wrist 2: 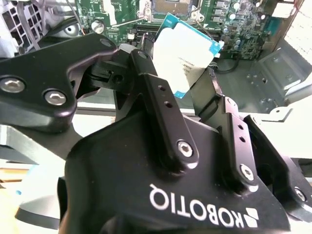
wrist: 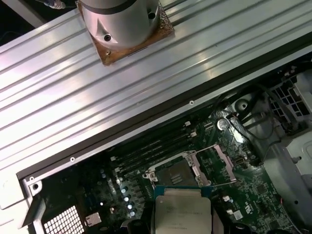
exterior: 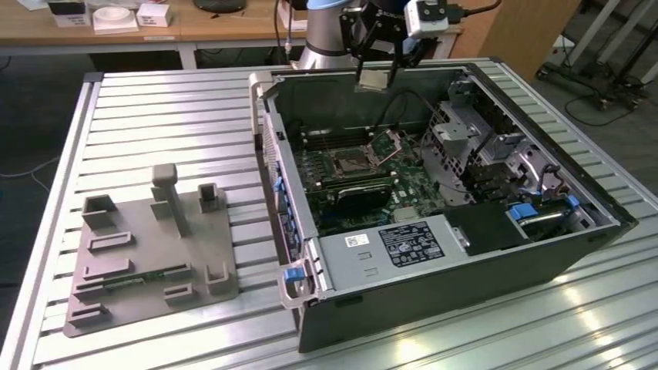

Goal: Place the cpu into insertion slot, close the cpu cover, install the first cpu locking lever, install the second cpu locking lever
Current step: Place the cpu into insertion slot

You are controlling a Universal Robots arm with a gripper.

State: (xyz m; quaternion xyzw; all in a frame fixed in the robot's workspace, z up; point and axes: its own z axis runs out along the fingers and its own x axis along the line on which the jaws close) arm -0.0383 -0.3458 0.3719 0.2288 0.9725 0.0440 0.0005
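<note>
Gripper (exterior: 374,71) hangs over open case (exterior: 442,289); fingers (wrist 2: 163,109) clamp cpu (exterior: 374,80) by its edges. Cpu high above slot (exterior: 352,163), well apart. Cover (exterior: 389,144) tilted up beside slot. Case holds green board (exterior: 411,193) and drive cage (exterior: 463,127). Grey fixture (exterior: 144,254) on surface (exterior: 154,100) beside case.
</note>
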